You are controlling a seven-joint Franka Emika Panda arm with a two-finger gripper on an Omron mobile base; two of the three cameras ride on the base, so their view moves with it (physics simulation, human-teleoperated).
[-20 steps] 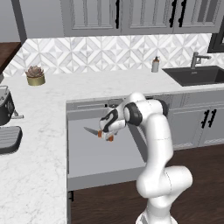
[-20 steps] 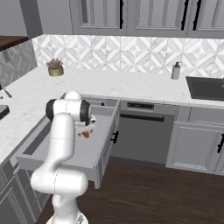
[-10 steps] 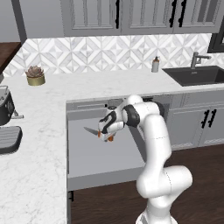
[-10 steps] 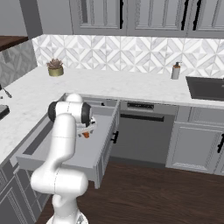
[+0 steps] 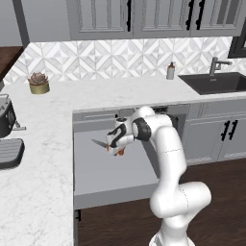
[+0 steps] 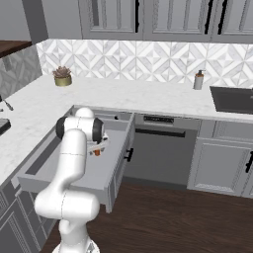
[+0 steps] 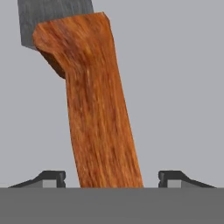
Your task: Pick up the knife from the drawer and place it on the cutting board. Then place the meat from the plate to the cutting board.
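The knife (image 7: 100, 109) lies flat on the grey floor of the open drawer (image 5: 110, 175), its orange-brown handle toward me and its grey blade (image 5: 98, 143) pointing left. My gripper (image 5: 116, 146) is down over the handle, with the wrist bent low inside the drawer. In the hand view the handle runs up between the two dark fingertips (image 7: 52, 177), with a gap on each side, so the jaws stand open around it. From the right base view the gripper (image 6: 96, 148) sits low in the drawer (image 6: 116, 165), with a bit of orange handle (image 6: 97, 152) below it. The cutting board, meat and plate are out of view.
White marble counter (image 5: 43, 192) wraps the drawer's left and back sides. A potted plant (image 5: 38, 84), a soap bottle (image 5: 170, 71) and a dark sink (image 5: 216, 81) stand along the back wall. A dark appliance (image 5: 6, 117) and a dark rack (image 5: 9, 153) sit at far left.
The hand has settled slightly lower over the knife handle. The knife and the drawer have not moved.
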